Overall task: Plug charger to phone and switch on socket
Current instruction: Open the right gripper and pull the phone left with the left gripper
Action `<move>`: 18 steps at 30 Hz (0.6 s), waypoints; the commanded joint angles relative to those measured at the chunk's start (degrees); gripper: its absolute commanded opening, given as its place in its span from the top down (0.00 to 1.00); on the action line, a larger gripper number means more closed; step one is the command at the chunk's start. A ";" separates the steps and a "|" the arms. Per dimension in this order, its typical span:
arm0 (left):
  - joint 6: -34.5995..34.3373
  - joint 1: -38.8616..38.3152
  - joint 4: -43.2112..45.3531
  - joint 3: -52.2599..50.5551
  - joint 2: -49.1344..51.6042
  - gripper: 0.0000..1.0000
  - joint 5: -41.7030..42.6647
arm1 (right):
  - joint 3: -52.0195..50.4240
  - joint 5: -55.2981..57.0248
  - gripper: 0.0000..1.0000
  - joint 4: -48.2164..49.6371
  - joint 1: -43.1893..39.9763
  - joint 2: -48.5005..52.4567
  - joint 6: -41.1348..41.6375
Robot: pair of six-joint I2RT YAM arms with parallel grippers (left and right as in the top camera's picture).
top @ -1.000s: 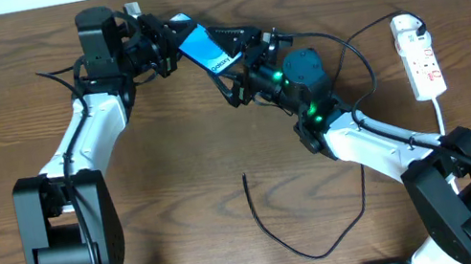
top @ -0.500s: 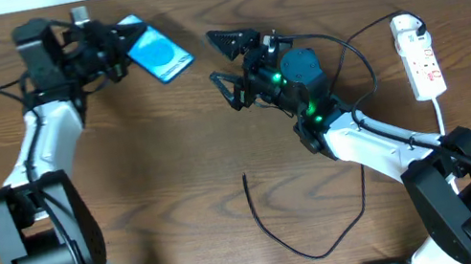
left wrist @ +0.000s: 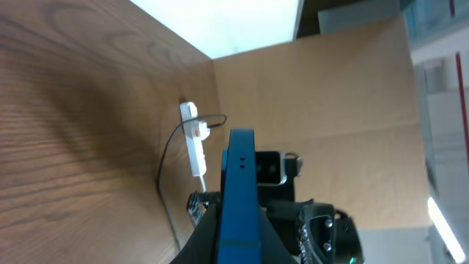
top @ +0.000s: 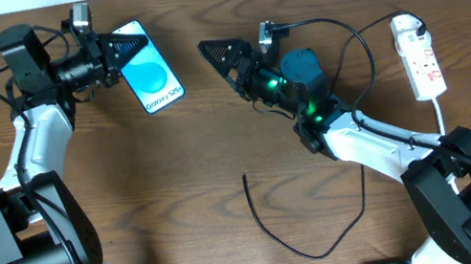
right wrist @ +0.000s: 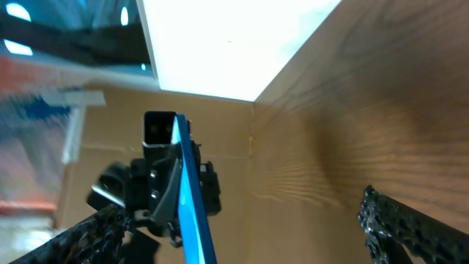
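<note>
My left gripper is shut on the phone at its top end. The phone's blue screen with a round shape and "Galaxy S25" text faces up at the far left of the table. In the left wrist view the phone shows edge-on between the fingers. My right gripper is open and empty, to the right of the phone; the phone shows edge-on in its wrist view. The charger cable lies loose at the front centre. The white socket lies at the far right, also in the left wrist view.
A black cable loops from the right arm toward the socket. The socket's white cord runs toward the front. A cardboard wall stands beyond the table's edge.
My left gripper swung the phone left, away from the right gripper, and kept it screen-up. The right gripper stayed open. The cable and socket stayed put.
</note>
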 commanded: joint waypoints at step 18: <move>17.68 4.94 -0.13 -5.79 -1.36 0.93 4.09 | 18.10 -9.70 0.01 -30.84 -0.92 -0.37 -30.47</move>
